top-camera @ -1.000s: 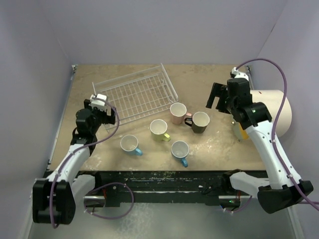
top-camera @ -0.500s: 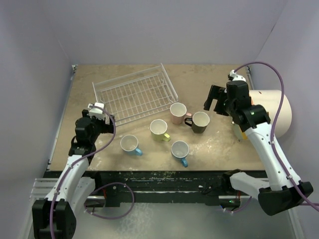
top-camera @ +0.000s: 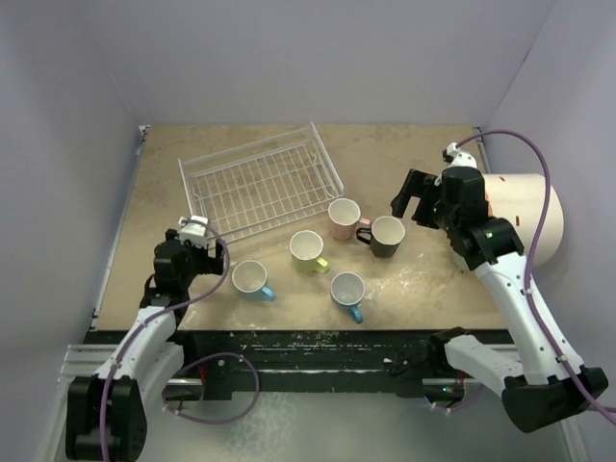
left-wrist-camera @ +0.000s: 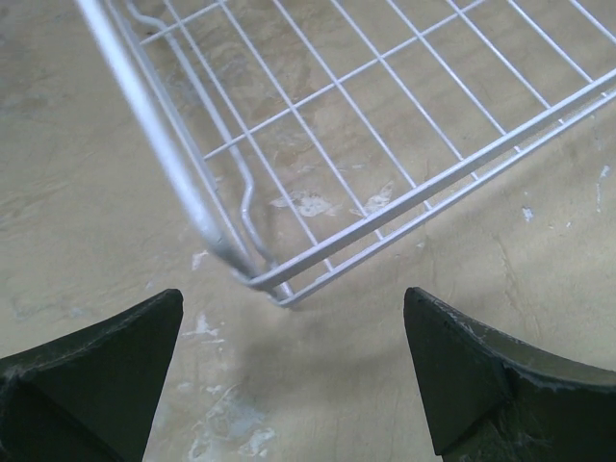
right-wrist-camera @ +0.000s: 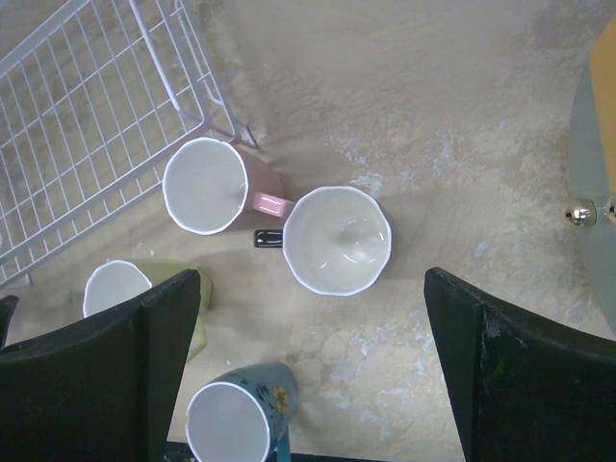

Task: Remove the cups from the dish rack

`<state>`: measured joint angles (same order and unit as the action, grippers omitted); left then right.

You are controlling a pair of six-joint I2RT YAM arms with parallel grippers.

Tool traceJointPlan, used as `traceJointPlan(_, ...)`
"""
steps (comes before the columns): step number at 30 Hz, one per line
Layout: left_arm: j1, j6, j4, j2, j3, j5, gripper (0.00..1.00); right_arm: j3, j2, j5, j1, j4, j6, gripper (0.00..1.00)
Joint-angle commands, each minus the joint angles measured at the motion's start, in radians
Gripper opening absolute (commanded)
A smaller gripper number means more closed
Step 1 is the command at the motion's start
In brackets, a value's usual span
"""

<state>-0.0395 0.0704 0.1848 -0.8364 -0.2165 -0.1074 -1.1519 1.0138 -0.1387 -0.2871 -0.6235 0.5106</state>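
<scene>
The white wire dish rack lies at the back left and holds no cups; its near corner shows in the left wrist view. All five cups stand upright on the table: pink, dark brown, yellow-green, and two light blue. My left gripper is open and empty, low at the rack's near-left corner. My right gripper is open and empty, above the dark cup, with the pink cup and a blue cup below it.
A big cream cylinder with an orange-yellow face lies at the right edge behind the right arm. Purple cables loop from both arms. Grey walls close in the left, back and right sides.
My left arm has drawn back toward the near edge, away from the rack's left side. My right gripper has shifted slightly left and lower. The cups and rack have not moved.
</scene>
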Motion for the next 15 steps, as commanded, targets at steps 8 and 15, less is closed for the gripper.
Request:
traceJointPlan(8, 0.007, -0.007, 0.021, 0.506, 0.195, 0.036, 0.99, 0.054, -0.069, 0.000, -0.001, 0.101, 0.023, 1.00)
traceJointPlan(15, 0.006, -0.037, 0.030, 0.426, 0.171, 0.111, 0.99, 0.060, -0.078, -0.014, -0.001, 0.123, 0.024, 1.00)
